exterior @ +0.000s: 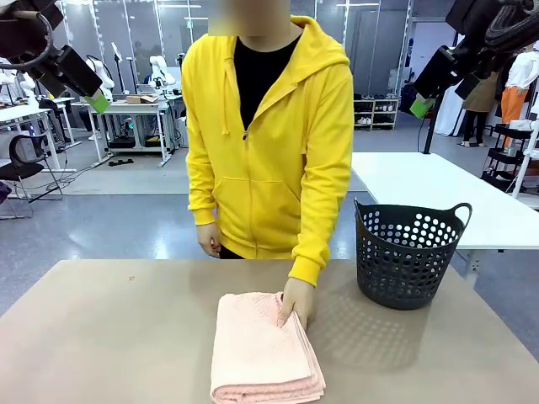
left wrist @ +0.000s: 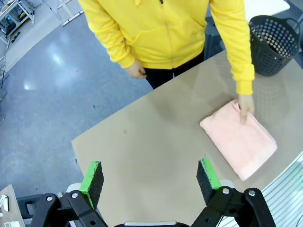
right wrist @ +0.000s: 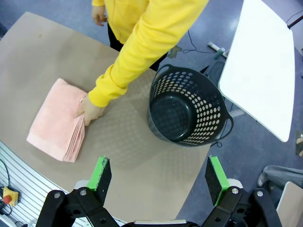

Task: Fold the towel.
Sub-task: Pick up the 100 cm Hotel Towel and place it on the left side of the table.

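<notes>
The towel lies folded into a thick stack on the table, far below both pairs of jaws and well apart from them. The left gripper hangs high above the table with its jaws wide and holding nothing; the towel is ahead of it and to one side of its fingers. The right gripper is also high, jaws wide and empty, with the towel ahead to one side and the black basket almost straight ahead.

The person's hand rests on the far corner of the towel. If a gripper comes down now, I think it may meet this hand, because the hand covers the corner. Also the stack has many loose layers at its edge; jaws that take only the upper layers may pull the fold open. A push from the side may slide the whole stack on the smooth table.

Count: one towel, one basket, several tables, two grippers, one person with two hands visible.
</notes>
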Available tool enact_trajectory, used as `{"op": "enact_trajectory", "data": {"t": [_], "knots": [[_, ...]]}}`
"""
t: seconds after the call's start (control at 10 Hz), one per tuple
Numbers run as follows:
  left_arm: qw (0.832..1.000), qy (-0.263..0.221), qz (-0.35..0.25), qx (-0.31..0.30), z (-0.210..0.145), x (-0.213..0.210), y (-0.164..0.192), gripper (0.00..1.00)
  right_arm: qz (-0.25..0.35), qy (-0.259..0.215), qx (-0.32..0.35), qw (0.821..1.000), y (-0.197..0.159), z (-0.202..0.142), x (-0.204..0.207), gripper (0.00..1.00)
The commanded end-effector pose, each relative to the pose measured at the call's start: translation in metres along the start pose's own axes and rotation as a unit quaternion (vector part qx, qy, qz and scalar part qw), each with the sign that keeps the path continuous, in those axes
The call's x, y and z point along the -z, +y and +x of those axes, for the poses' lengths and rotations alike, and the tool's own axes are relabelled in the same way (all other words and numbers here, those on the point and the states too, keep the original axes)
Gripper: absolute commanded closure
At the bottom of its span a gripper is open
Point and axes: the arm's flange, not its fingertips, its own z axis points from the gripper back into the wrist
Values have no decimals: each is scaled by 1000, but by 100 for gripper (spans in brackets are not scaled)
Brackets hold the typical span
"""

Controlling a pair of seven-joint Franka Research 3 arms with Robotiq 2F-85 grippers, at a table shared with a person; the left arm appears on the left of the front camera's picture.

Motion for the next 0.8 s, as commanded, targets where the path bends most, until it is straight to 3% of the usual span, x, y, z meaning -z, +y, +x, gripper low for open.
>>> {"op": "enact_trajectory", "data": {"t": [0.0, 0.7], "knots": [[1000, 10, 1, -1, 3, -3, 1, 0, -2, 2, 1, 1000, -1, 0, -1, 0], [1000, -2, -8, -15, -5, 5, 5, 0, -2, 2, 1, 1000, -1, 0, -1, 0]]}}
